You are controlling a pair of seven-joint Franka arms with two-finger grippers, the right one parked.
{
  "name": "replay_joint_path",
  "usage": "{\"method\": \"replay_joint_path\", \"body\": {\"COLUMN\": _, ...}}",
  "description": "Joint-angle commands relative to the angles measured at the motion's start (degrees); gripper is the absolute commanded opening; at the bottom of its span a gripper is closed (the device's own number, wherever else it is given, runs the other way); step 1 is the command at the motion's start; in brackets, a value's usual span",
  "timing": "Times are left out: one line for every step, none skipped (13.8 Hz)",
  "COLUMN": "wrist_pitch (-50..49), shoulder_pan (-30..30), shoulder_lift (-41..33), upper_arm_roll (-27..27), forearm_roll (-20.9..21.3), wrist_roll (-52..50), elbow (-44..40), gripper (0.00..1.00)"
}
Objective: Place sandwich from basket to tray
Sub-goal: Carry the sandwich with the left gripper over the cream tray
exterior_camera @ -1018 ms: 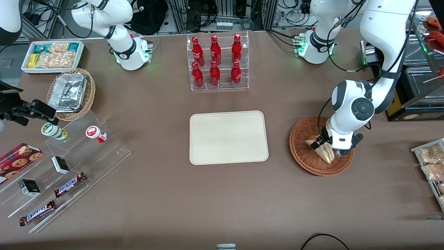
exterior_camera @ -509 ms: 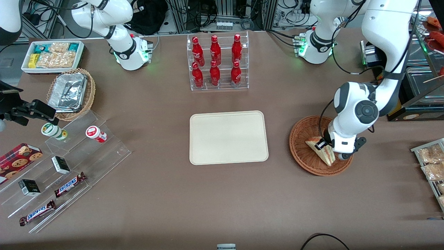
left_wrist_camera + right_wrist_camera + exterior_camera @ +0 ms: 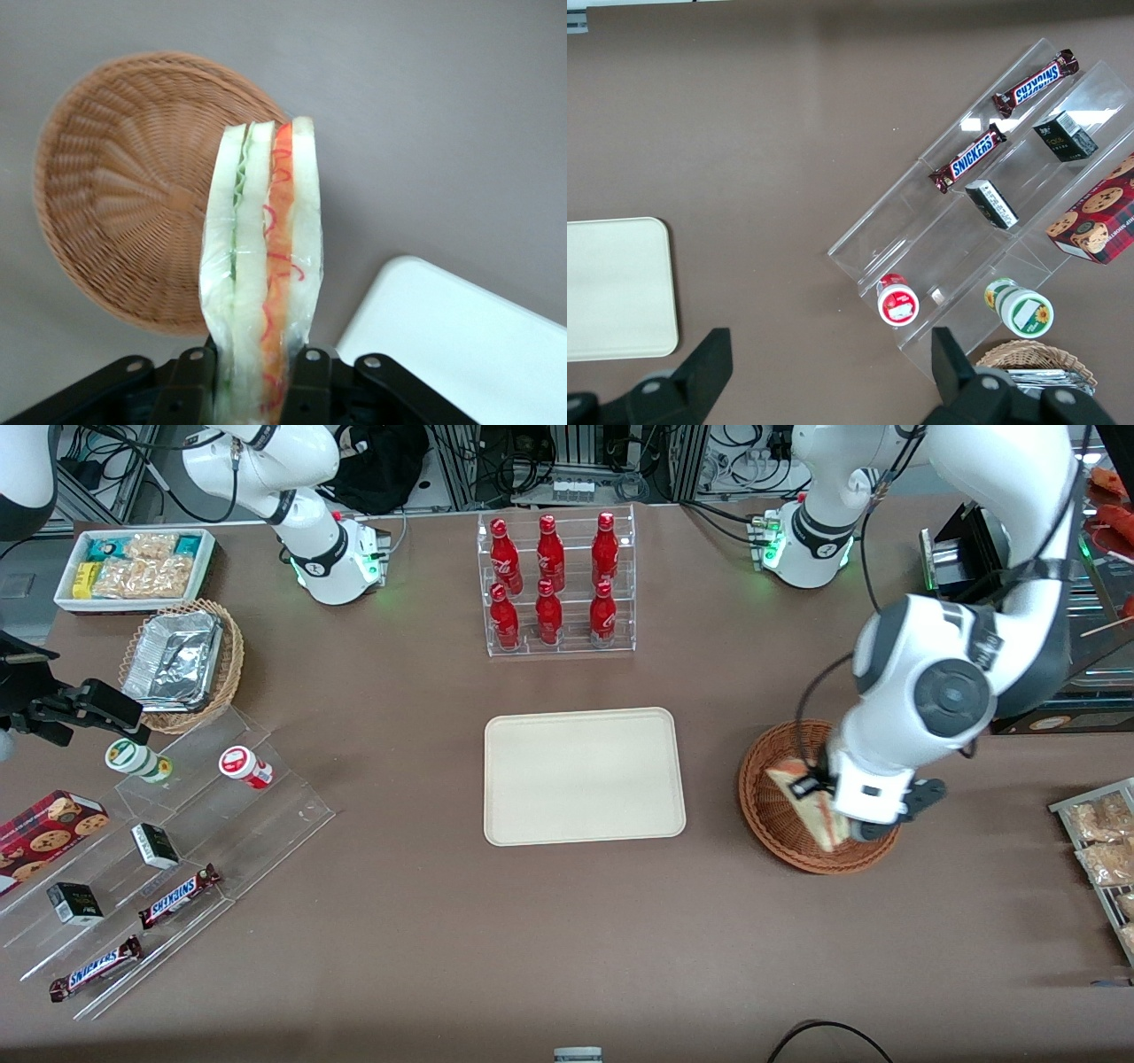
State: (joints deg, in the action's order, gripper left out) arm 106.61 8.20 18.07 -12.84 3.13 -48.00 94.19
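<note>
My left gripper (image 3: 819, 799) is shut on the sandwich (image 3: 822, 822), a plastic-wrapped white-bread wedge with red and green filling. It holds the wedge lifted above the reddish-brown wicker basket (image 3: 757, 802). In the left wrist view the sandwich (image 3: 261, 257) stands on edge between the two black fingers (image 3: 190, 381) of the gripper (image 3: 261, 376). Below it lie the empty basket (image 3: 115, 195) and a corner of the cream tray (image 3: 461, 336). The tray (image 3: 585, 775) lies flat and bare beside the basket, toward the parked arm's end. Its edge shows in the right wrist view (image 3: 611, 288).
A clear rack of red bottles (image 3: 556, 584) stands farther from the camera than the tray. Bagged snacks (image 3: 1103, 841) lie at the working arm's end. A tan basket with foil containers (image 3: 182, 664), a white snack box (image 3: 133, 567) and an acrylic stand with candy bars (image 3: 159, 850) sit at the parked arm's end.
The left arm has risen, and the sandwich has come up out of the basket in the shut gripper. It has shifted slightly toward the tray.
</note>
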Motion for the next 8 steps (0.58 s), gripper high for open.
{"method": "replay_joint_path", "body": {"wrist_pitch": -1.67, "shoulder_pan": 7.07, "shoulder_lift": 5.73, "upper_arm_roll": 0.54, "forearm_roll": 0.21, "wrist_roll": -1.74, "elbow": -5.07, "gripper": 0.07}}
{"method": "replay_joint_path", "body": {"wrist_pitch": -1.50, "shoulder_pan": 10.23, "shoulder_lift": 7.57, "upper_arm_roll": 0.54, "forearm_roll": 0.39, "wrist_roll": -2.00, "elbow": -6.03, "gripper": 0.07}}
{"method": "replay_joint_path", "body": {"wrist_pitch": -1.49, "shoulder_pan": 12.78, "shoulder_lift": 10.12, "upper_arm_roll": 0.54, "forearm_roll": 0.39, "wrist_roll": -2.18, "elbow": -8.39, "gripper": 0.07}}
{"method": "replay_joint_path", "body": {"wrist_pitch": -1.41, "shoulder_pan": 14.81, "shoulder_lift": 12.49, "upper_arm_roll": 0.54, "forearm_roll": 0.39, "wrist_roll": -2.27, "elbow": -10.41, "gripper": 0.07}}
{"method": "replay_joint_path", "body": {"wrist_pitch": -1.15, "shoulder_pan": 16.66, "shoulder_lift": 14.60, "upper_arm_roll": 0.62, "forearm_roll": 0.48, "wrist_roll": -2.27, "elbow": -11.74, "gripper": 0.07}}
{"method": "replay_joint_path", "body": {"wrist_pitch": 0.51, "shoulder_pan": 18.41, "shoulder_lift": 16.62, "upper_arm_roll": 0.62, "forearm_roll": 0.65, "wrist_roll": -2.10, "elbow": -12.80, "gripper": 0.08}}
{"method": "replay_joint_path", "body": {"wrist_pitch": 3.14, "shoulder_pan": 20.00, "shoulder_lift": 18.12, "upper_arm_roll": 0.62, "forearm_roll": 0.74, "wrist_roll": -2.01, "elbow": -12.98, "gripper": 0.08}}
{"method": "replay_joint_path", "body": {"wrist_pitch": 5.34, "shoulder_pan": 21.32, "shoulder_lift": 19.10, "upper_arm_roll": 0.62, "forearm_roll": 0.74, "wrist_roll": -2.09, "elbow": -12.98, "gripper": 0.08}}
